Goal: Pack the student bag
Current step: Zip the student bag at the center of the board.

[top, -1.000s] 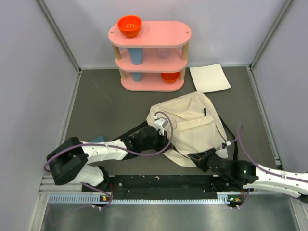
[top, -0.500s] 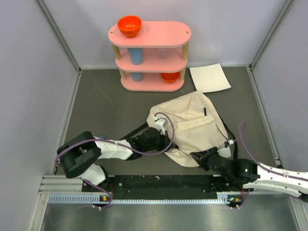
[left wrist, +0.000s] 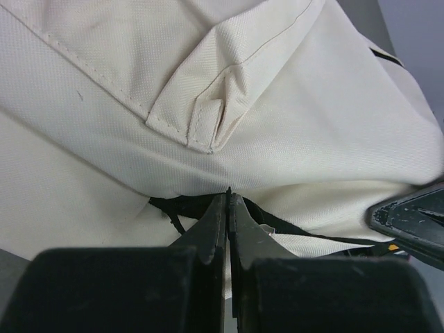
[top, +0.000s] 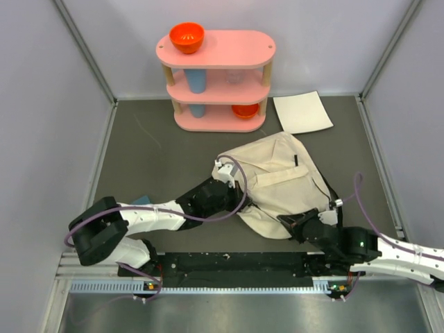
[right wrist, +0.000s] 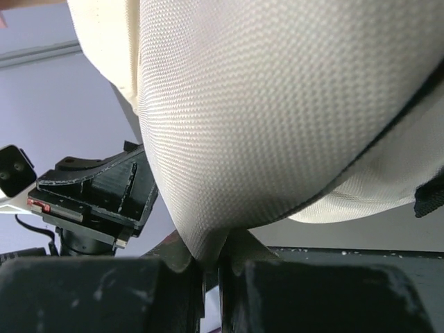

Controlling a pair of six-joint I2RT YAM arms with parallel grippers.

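Observation:
The student bag [top: 284, 180] is a cream fabric backpack lying on the dark table, right of centre. My left gripper [top: 236, 201] is at its left edge. In the left wrist view that gripper [left wrist: 229, 196] is shut, its tips pinching a thin black strap or trim under the bag's cream flap [left wrist: 277, 104]. My right gripper [top: 286, 223] is at the bag's near corner. The right wrist view shows it [right wrist: 208, 260] shut on a fold of the bag's cloth [right wrist: 277, 104], which hangs up out of the jaws.
A pink three-tier shelf [top: 216, 50] stands at the back, with an orange bowl [top: 187, 37] on top, blue cups [top: 197, 82] and another orange bowl [top: 245, 109] below. A flat white sheet [top: 302, 112] lies to its right. A small blue object [top: 142, 200] lies by the left arm.
The left arm's elbow swung in and back out, and its wrist rose slightly toward the back with the bag's edge. The right gripper shifted a little right; the bag's near corner moved with it.

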